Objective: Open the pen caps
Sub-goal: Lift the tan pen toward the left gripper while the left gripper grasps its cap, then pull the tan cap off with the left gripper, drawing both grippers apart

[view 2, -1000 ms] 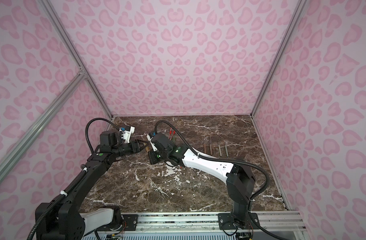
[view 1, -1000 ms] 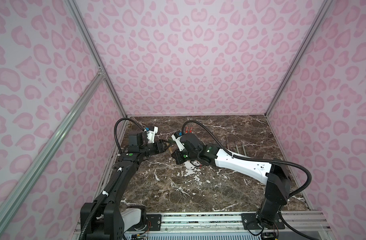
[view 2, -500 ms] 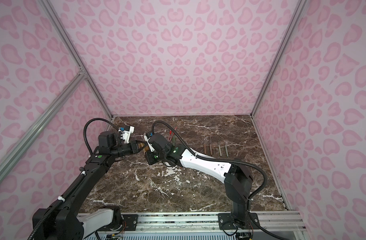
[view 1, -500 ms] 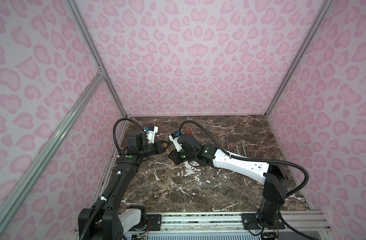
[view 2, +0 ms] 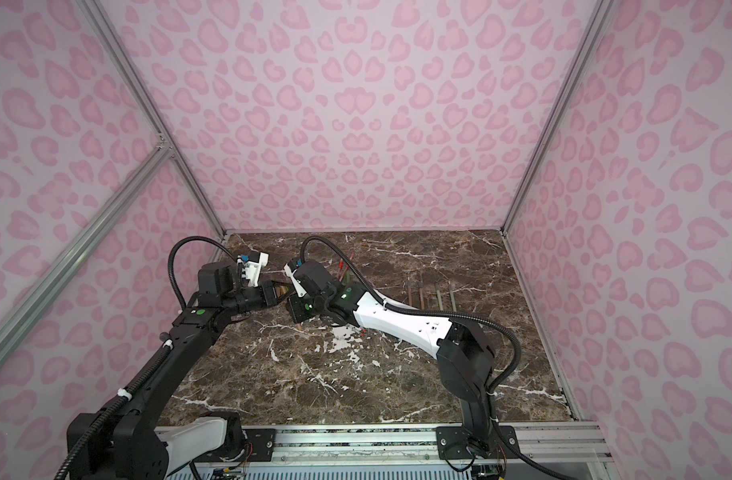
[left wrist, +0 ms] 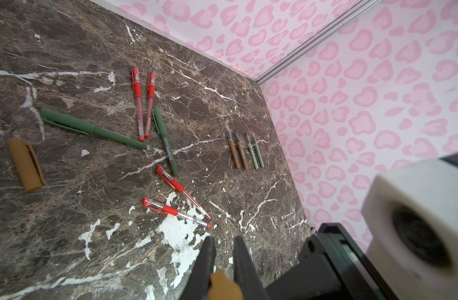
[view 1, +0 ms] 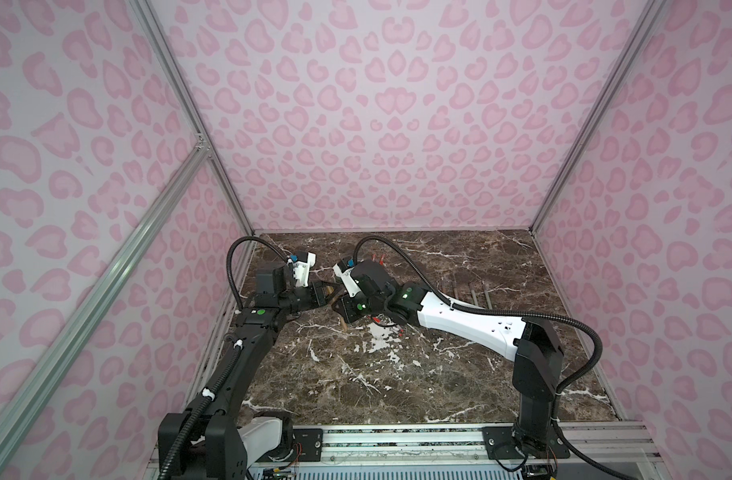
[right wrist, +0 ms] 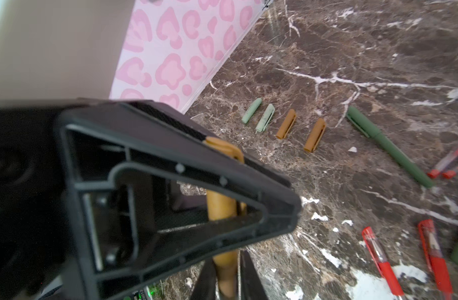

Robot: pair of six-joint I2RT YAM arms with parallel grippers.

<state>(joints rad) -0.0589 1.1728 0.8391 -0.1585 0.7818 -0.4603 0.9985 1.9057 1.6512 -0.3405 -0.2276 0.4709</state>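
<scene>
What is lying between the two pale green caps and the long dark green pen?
Two loose tan-brown caps, side by side and apart from each other, shown in the right wrist view.

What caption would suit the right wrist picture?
Both grippers clamp a tan pen; four removed caps line the marble table.

No legible text or labels anywhere.
</scene>
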